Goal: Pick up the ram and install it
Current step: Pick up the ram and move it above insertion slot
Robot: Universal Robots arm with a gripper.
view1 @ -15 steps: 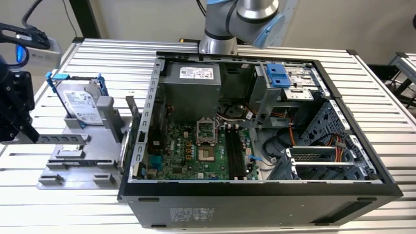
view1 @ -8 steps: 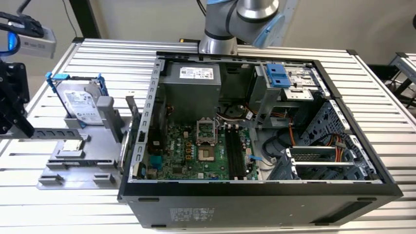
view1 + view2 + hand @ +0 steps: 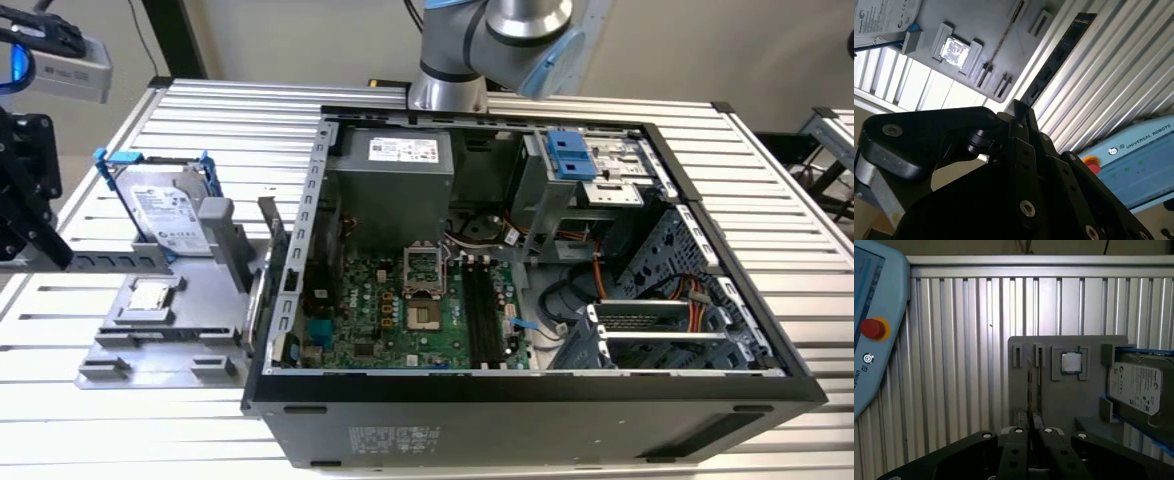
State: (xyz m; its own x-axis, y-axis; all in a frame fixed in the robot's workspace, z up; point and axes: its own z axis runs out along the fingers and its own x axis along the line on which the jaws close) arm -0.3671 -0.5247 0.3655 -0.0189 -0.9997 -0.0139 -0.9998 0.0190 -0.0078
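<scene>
In the exterior view, the open computer case (image 3: 534,410) lies on the table (image 3: 134,430). Its long black slots (image 3: 483,310) sit near the right edge of the board. A grey tray (image 3: 200,290) is at 9 o'clock from the case, with a hard drive (image 3: 167,210) at the tray's 12 o'clock end.

In the second wrist view, the gripper (image 3: 1021,111) is pinched tight on the ram (image 3: 1058,59). The dark stick pokes out from the fingertips, up in the air over the table.

In the first wrist view, the gripper (image 3: 1030,432) holds the ram (image 3: 1029,387) edge-on, a thin line high over the tray (image 3: 1069,405).

The ram looks light, stiff and thin. It could probably snap or slip. A hold on its flat sides near the middle seems best.
</scene>
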